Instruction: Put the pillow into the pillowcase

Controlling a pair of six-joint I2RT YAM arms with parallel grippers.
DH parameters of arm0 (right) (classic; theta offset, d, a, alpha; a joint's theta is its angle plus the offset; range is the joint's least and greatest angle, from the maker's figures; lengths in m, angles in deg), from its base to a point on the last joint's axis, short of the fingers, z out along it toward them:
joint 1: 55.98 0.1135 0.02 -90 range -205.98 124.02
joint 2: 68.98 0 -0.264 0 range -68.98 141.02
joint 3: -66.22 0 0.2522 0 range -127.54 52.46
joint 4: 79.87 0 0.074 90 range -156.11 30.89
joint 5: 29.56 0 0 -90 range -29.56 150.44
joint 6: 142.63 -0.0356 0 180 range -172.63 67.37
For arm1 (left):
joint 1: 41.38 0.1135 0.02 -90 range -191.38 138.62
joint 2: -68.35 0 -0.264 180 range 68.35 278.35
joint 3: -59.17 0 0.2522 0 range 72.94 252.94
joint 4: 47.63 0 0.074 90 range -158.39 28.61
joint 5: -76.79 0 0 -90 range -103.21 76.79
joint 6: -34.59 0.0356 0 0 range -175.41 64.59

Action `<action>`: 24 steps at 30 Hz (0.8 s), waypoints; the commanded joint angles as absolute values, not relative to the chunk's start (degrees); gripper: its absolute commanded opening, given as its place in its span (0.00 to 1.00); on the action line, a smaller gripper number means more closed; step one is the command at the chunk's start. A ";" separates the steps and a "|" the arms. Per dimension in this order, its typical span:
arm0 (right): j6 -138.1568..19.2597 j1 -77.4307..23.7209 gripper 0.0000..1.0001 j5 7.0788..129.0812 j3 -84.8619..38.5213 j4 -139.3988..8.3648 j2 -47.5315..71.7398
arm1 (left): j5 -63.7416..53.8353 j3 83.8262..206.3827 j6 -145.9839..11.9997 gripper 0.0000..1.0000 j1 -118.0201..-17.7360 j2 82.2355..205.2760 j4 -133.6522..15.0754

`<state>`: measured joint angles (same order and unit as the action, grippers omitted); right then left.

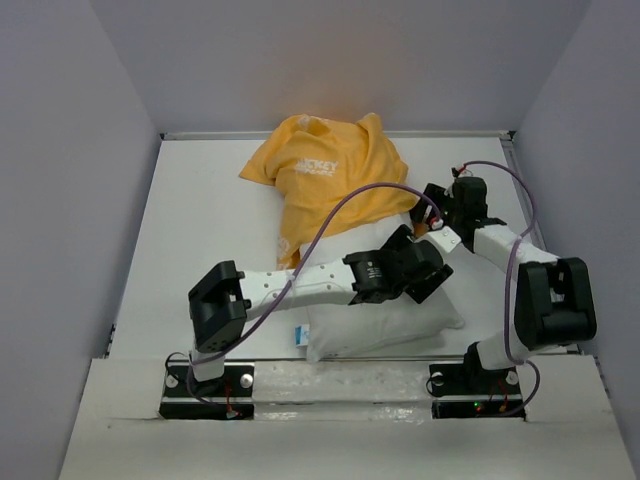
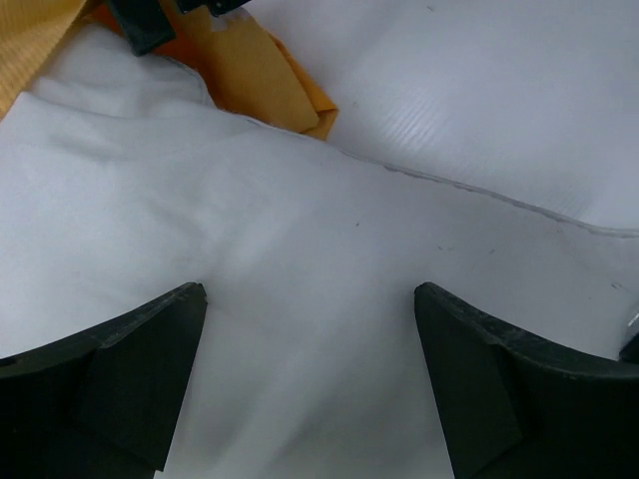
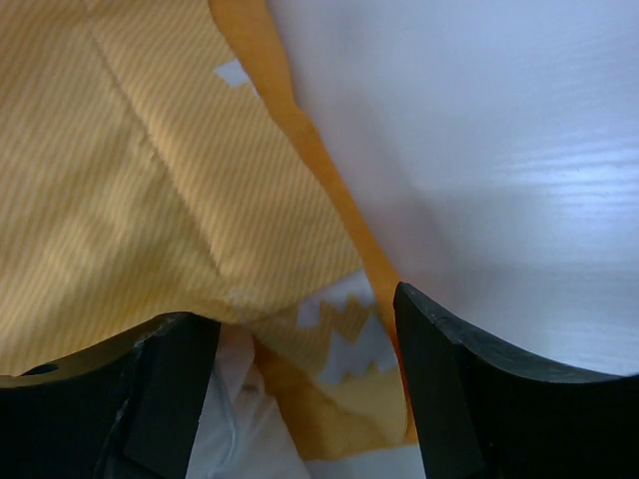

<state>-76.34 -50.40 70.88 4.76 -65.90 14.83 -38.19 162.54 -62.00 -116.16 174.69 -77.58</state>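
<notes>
Walls (image 1: 60, 200) of pale grey enclose white table (image 1: 200, 200), pillow (image 1: 380, 322) and pillowcase (image 1: 330, 180).

A white worktop (image 1: 190, 220) fills the middle; plain pale grey walls (image 1: 340, 60) enclose it at 9, 12 and 3 o'clock; a white ledge (image 1: 340, 440) runs along 6 o'clock; the light is soft and even.

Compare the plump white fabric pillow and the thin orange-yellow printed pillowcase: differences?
Colour: the pillow is plain white; the pillowcase is orange-yellow with white lettering.
Shape: the pillow is plump and rectangular; the pillowcase is thin and crumpled.
Place: the pillow lies at the near edge of the white table; the pillowcase lies farther back.
Shared: both are soft fabric, touching where they meet.
</notes>
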 commanded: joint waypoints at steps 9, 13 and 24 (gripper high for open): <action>-80.76 -50.71 0.00 85.82 5.17 -78.50 20.07 | -21.00 165.13 -57.96 0.38 -107.75 176.27 -78.79; -81.20 -48.86 0.00 87.95 10.44 -79.12 15.50 | -28.31 164.52 -59.63 0.00 -99.49 175.40 -74.58; -74.79 -33.76 0.00 83.91 13.10 -61.65 -3.04 | -39.05 153.10 -66.74 0.00 -93.86 170.92 -54.28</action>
<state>-78.24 -40.47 81.02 14.99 -73.14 3.84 -29.12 155.61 -64.17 -97.76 172.60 -66.74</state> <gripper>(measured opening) 0.035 0.018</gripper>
